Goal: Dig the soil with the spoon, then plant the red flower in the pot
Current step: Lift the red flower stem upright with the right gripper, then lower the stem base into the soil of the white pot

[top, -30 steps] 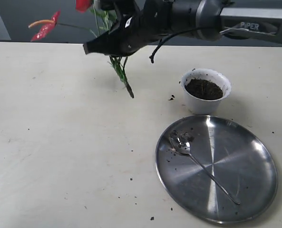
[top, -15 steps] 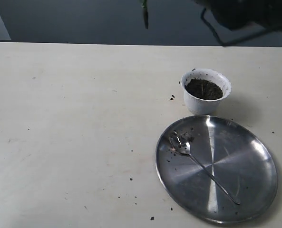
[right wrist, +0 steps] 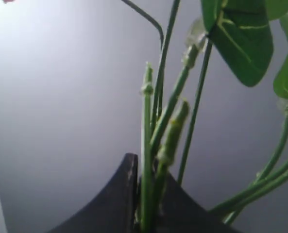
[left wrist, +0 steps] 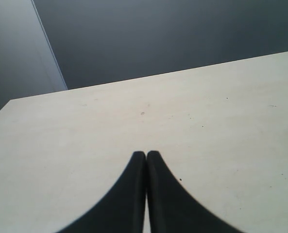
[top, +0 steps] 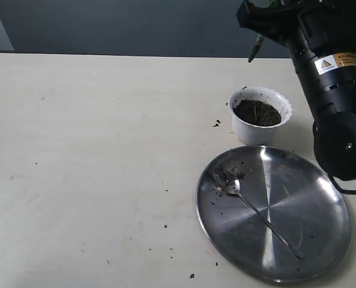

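Your spoon (top: 254, 207) rests on the plate (top: 322, 240); right claw (right wrist: 144, 213) clamps the red flower (right wrist: 156, 145), seemingly above the pot (top: 260, 115), unplanted.

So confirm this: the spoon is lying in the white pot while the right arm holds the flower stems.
Not quite. The exterior view shows the spoon lying on the steel plate, not in the pot, which holds only soil. The right arm does hold the flower stems.

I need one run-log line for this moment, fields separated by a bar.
right gripper: shut on red flower stems, above pot | left gripper: shut, empty | spoon: on steel plate
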Controlling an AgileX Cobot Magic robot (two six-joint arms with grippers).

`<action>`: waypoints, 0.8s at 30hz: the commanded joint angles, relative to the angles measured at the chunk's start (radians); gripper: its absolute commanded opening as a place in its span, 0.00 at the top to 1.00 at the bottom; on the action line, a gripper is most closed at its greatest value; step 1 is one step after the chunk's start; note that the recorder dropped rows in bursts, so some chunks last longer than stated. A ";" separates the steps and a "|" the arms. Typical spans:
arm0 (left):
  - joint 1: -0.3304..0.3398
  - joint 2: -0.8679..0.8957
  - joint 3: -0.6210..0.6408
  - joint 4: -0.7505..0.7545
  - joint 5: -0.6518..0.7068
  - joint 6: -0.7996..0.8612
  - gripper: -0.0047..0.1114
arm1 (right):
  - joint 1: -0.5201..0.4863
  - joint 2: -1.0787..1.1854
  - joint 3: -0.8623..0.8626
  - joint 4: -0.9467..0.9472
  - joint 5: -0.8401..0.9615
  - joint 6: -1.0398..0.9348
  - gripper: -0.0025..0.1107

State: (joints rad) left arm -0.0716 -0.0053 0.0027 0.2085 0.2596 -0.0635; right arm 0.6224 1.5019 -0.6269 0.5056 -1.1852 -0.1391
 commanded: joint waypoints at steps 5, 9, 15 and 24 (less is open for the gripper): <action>-0.002 0.005 -0.003 -0.005 -0.007 -0.005 0.95 | -0.110 0.041 0.006 0.011 0.012 0.010 0.98; -0.002 0.005 -0.003 -0.005 -0.007 -0.005 0.95 | -0.166 0.122 0.006 -0.075 -0.020 0.036 0.98; -0.002 0.005 -0.003 -0.005 -0.007 -0.005 0.95 | -0.192 0.255 0.001 -0.154 -0.036 0.053 0.98; -0.002 0.005 -0.003 -0.005 -0.007 -0.005 0.95 | -0.192 0.423 -0.067 -0.145 -0.036 0.139 0.98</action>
State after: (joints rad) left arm -0.0716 -0.0053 0.0027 0.2085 0.2596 -0.0635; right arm 0.4360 1.8898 -0.6584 0.3759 -1.1994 -0.0181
